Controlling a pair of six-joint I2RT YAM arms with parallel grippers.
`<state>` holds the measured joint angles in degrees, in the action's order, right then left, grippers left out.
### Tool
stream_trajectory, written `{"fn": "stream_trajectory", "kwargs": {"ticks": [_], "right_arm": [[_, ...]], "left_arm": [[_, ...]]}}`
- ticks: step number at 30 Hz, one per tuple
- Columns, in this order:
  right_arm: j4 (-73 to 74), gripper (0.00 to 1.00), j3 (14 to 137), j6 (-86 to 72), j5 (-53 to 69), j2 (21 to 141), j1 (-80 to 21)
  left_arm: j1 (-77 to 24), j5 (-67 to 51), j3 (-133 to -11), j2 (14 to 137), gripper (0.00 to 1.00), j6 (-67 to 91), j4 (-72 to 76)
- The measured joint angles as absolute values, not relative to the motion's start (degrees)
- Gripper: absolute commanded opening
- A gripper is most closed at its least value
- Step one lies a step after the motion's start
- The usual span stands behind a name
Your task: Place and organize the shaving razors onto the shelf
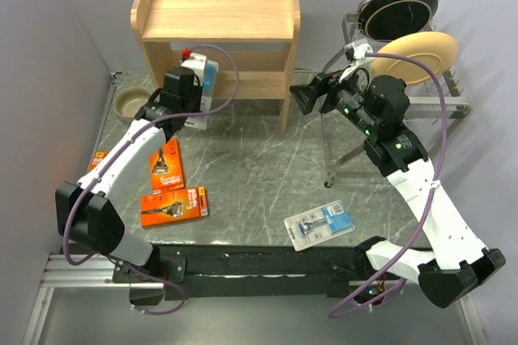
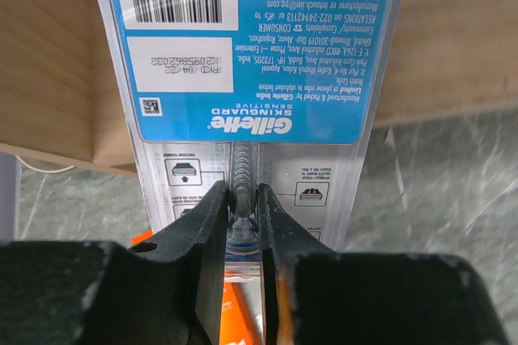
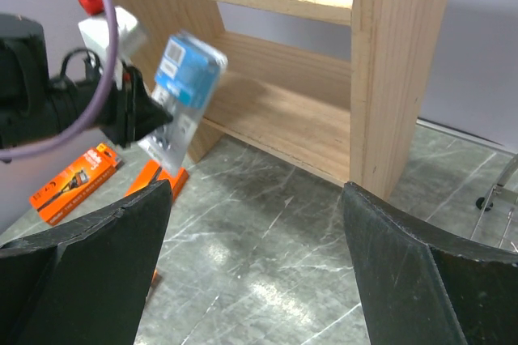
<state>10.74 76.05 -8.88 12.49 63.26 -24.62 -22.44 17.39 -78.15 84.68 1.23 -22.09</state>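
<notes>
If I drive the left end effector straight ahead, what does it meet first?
Likely the shelf's lower board, with the blister pack it grips touching before the left end effector does; the gap is hard to judge.

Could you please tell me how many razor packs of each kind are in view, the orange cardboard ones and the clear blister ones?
Orange cardboard packs: 3
Clear blister packs: 2
Total: 5
</notes>
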Motion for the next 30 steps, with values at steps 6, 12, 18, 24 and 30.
{"fn": "stream_trajectory", "kwargs": {"ticks": [6,12,18,24,30], "right_arm": [[10.7,0.91,76.1,-8.9,12.5,63.3,-24.6],[10.9,0.91,76.0,-8.4,12.1,63.2,-24.6],[11.7,0.92,76.0,-7.2,11.4,63.1,-24.6],[11.9,0.92,75.6,-6.7,11.4,62.9,-24.6],[12.1,0.92,75.3,-6.7,11.4,62.8,-24.6]], "left_arm": [[-22.2,18.2,-81.0,86.1,0.01,4.4,-20.0],[-22.2,19.8,-81.9,89.5,0.01,5.7,-17.3],[-22.2,20.8,-84.3,93.6,0.01,5.7,-16.5],[-22.3,21.0,-85.8,94.7,0.05,5.7,-15.0],[-22.3,21.3,-85.5,95.2,0.42,5.2,-13.3]]}}
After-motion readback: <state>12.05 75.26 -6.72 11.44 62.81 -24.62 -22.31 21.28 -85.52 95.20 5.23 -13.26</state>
